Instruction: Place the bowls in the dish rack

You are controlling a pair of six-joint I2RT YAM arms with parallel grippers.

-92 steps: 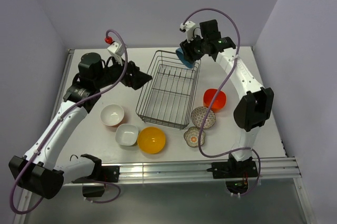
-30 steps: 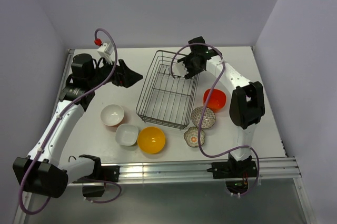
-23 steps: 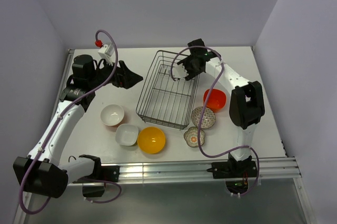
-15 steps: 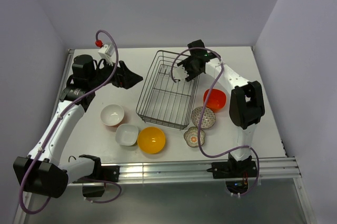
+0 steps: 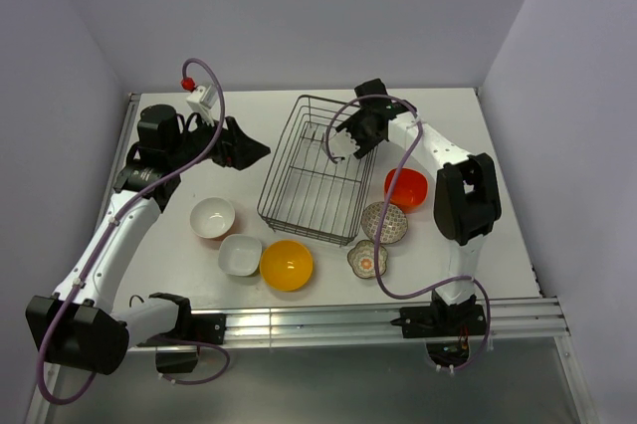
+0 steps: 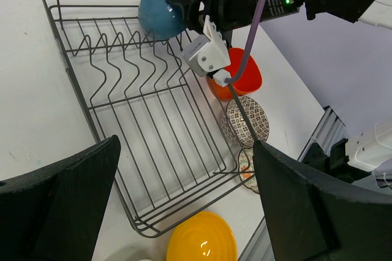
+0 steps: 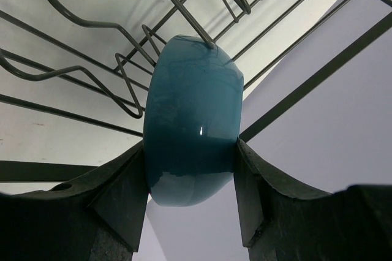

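- The right gripper is clamped on a blue bowl, held on edge at the far end of the dish rack.
- The left gripper gapes wide and holds nothing, left of the rack.
- A yellow bowl and 5 others sit on the table outside it.

The right gripper hangs over the dish rack's far right corner; the red bowl sits just right of the rack.
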